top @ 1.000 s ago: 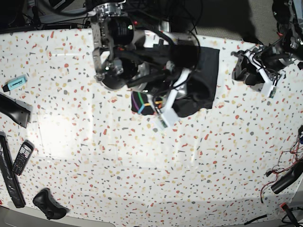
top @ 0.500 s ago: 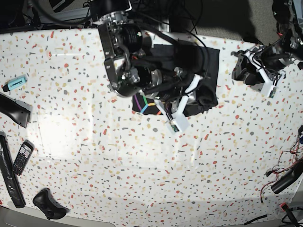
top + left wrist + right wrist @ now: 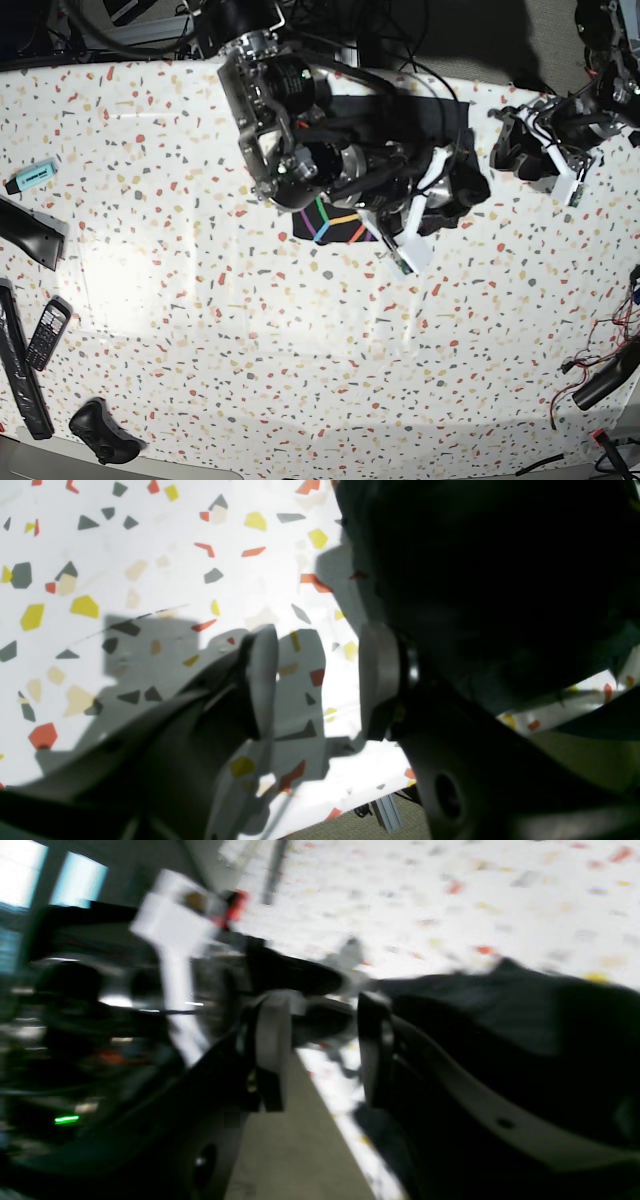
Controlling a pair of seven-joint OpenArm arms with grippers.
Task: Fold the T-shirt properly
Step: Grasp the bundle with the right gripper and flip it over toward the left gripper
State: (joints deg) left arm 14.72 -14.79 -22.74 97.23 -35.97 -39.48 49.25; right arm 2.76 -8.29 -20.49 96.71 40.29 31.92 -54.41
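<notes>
Your left gripper (image 3: 320, 680) hangs over the table (image 3: 300, 350) near its right edge, jaws partly open and holding nothing. Your right gripper (image 3: 320, 1060) sits at the T-shirt (image 3: 335, 225), jaws parted, nothing between them. The T-shirt lies folded near the table's far edge, coloured print showing.

Base looks straight down; the left wrist view shows the table (image 3: 200, 330) closely, the right looks across it at a slant.
</notes>
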